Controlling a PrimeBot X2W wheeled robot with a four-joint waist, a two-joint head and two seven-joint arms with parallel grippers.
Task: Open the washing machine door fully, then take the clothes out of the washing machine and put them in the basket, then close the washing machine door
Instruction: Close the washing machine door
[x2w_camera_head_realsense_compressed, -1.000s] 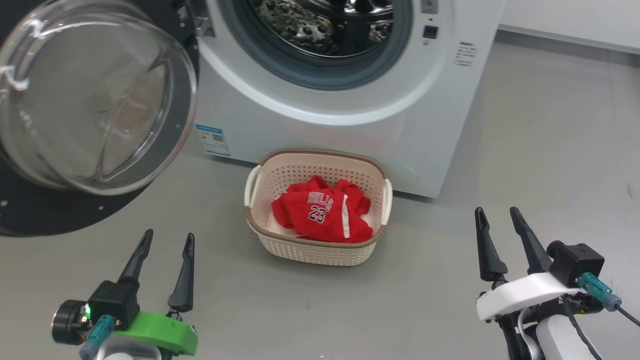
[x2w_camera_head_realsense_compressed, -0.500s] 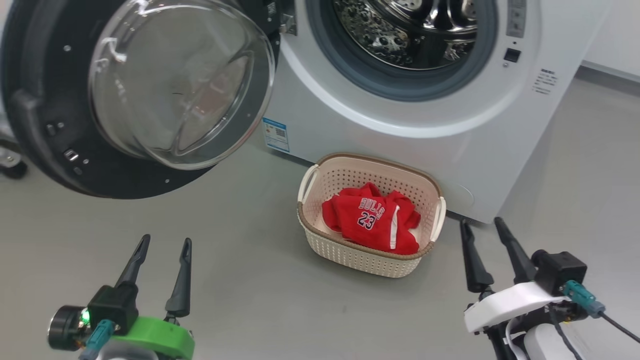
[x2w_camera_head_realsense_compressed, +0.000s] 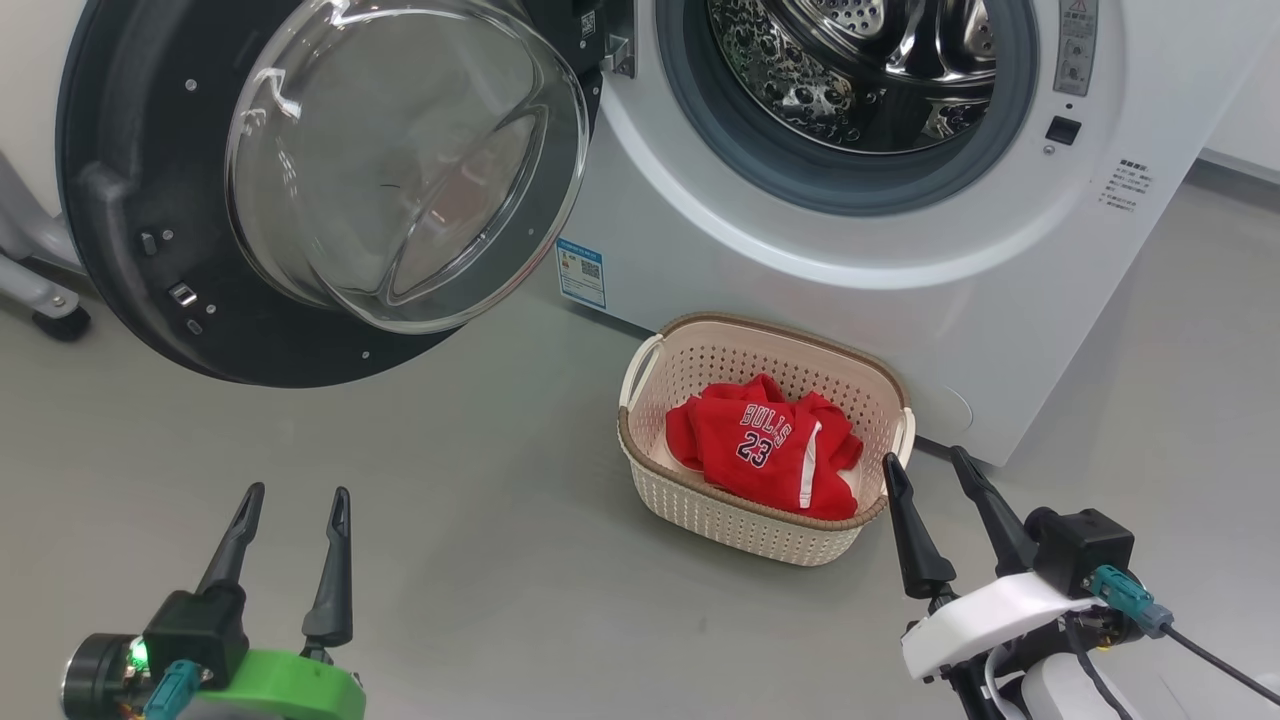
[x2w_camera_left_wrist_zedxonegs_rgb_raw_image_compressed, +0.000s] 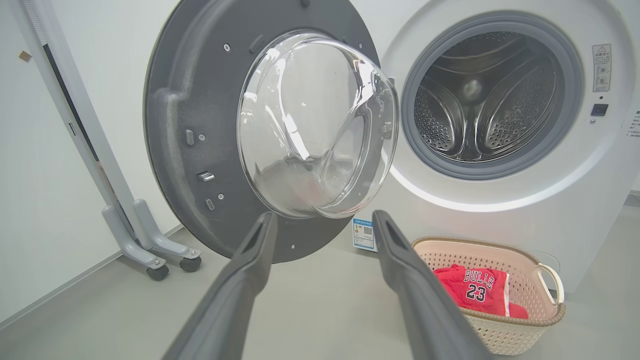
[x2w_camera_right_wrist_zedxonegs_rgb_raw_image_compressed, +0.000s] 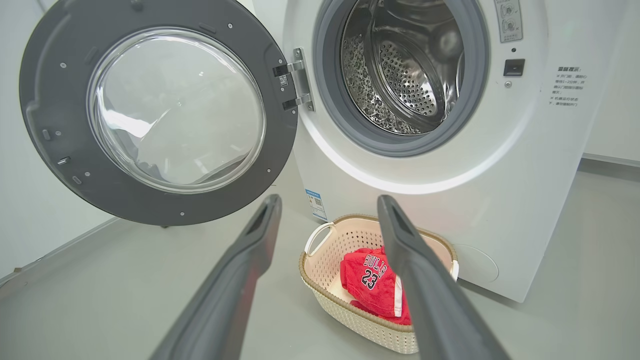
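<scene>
The round black glass door (x2w_camera_head_realsense_compressed: 400, 170) of the white washing machine (x2w_camera_head_realsense_compressed: 860, 290) is open. Red clothes (x2w_camera_head_realsense_compressed: 760, 445) lie in the cream plastic basket (x2w_camera_head_realsense_compressed: 740, 515). The left gripper (x2w_camera_head_realsense_compressed: 300, 490) and right gripper (x2w_camera_head_realsense_compressed: 924, 455) are spread apart, empty.

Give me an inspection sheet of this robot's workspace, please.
Surface: smooth grey floor.
Job's things: washing machine door swung wide open; no clothes seen in the drum; red clothes lie in the basket before the washing machine.
Clutter: nothing seen.
Grippers: left gripper and right gripper both open, fingers holding nothing.
Cables: black cable trails from the right wrist.
Surroundings: white wall; wheeled grey stand left of the door.
</scene>
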